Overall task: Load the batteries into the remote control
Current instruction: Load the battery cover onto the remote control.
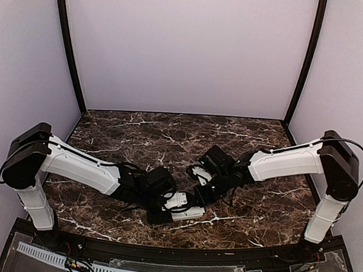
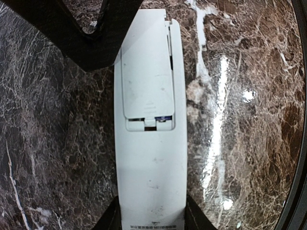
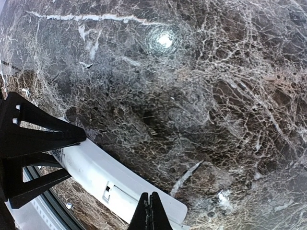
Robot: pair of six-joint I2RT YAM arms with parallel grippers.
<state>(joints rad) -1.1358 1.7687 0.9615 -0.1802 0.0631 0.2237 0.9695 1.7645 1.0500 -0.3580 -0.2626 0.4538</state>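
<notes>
The white remote control [image 2: 151, 163] lies back-up on the marble, its battery cover [image 2: 146, 72] slid almost closed. A thin gap at the cover's end shows a bluish sliver [image 2: 163, 117]; the batteries are otherwise hidden. My left gripper [image 2: 152, 219] is shut on the remote's lower end, one finger on each long side. My right gripper [image 3: 151, 213] is shut, and its tips rest at the cover [image 3: 124, 201] near the remote's far end. From above, both grippers meet over the remote [image 1: 186, 211] at the table's near middle.
The dark marble table [image 1: 169, 135] is ringed by pale walls and black corner posts [image 1: 69, 49]. Its near rim [image 1: 162, 249] runs just below the remote. The left gripper's black fingers [image 3: 33, 143] fill the left of the right wrist view.
</notes>
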